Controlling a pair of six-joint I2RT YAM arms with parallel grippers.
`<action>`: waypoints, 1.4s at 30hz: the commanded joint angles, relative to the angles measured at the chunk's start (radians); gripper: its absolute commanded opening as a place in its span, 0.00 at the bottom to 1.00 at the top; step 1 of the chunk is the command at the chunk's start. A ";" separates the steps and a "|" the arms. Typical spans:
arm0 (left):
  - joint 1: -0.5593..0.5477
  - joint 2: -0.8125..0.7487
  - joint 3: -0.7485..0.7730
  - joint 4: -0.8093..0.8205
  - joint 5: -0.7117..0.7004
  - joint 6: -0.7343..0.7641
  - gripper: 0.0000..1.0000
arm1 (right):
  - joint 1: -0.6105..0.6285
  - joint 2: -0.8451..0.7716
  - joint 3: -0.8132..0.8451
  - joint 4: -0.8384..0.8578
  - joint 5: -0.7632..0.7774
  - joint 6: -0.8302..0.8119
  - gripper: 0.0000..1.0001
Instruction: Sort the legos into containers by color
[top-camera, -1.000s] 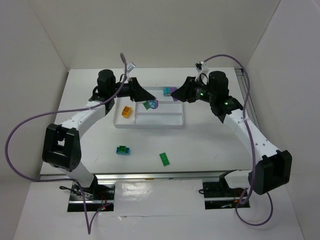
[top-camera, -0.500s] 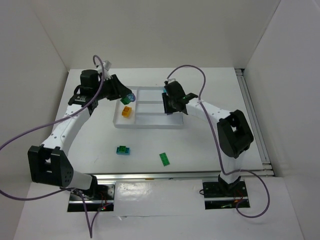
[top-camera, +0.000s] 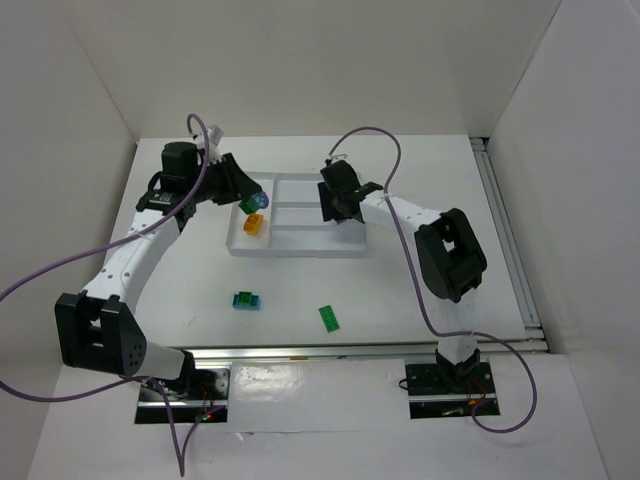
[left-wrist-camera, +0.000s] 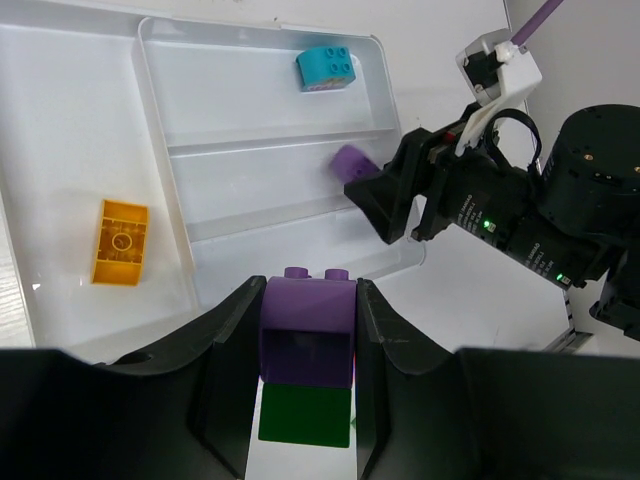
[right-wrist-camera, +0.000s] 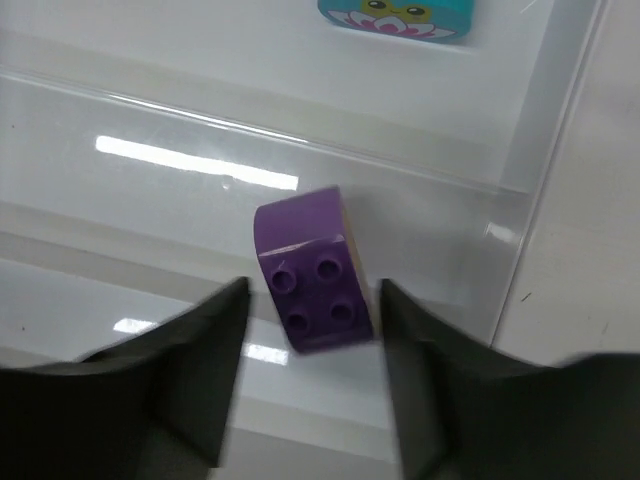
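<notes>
- The step in hand, as I judge it, is placing purple bricks: both arms work over the white tray (top-camera: 300, 250) and three bricks wait outside it.
- The left end effector (left-wrist-camera: 308, 300) is closed on the held purple brick (left-wrist-camera: 307, 335). Its two fingers press the brick's sides, and a dark green brick (left-wrist-camera: 305, 415) is attached under it.
- In the top view this pair hangs above the left part of the tray, near the yellow-orange brick (left-wrist-camera: 120, 240) that lies in the upright section.
- The right end effector (right-wrist-camera: 312, 290) is open and grips nothing. Its fingers (right-wrist-camera: 195, 370) stand on either side of the loose purple brick (right-wrist-camera: 310, 270), very near to it; I cannot tell if they touch.
- This loose purple brick lies tilted on the floor of the middle long section, near its right end. The teal brick (left-wrist-camera: 327, 68) lies in the far long section beside it.
- The next move for the left arm probably calls for separating purple from green, because the two colours belong in different sections. Purple should go to the middle long section.
- The right arm would need to rise away from the tray, so that the two arms do not meet there.
- On the desk (top-camera: 420, 300), well apart from the tray, lie a teal brick with a green brick attached on it and a green loose brick (top-camera: 328, 318), not yet sorted.
</notes>
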 joint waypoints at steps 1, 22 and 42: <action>0.005 -0.016 -0.004 0.017 0.019 0.003 0.00 | 0.014 0.004 0.063 0.025 0.024 -0.014 0.68; 0.027 0.109 0.085 0.276 0.598 -0.114 0.00 | -0.148 -0.525 -0.314 0.498 -0.950 0.199 0.87; 0.008 0.172 0.031 0.623 0.792 -0.361 0.00 | -0.108 -0.387 -0.247 0.833 -1.209 0.419 0.87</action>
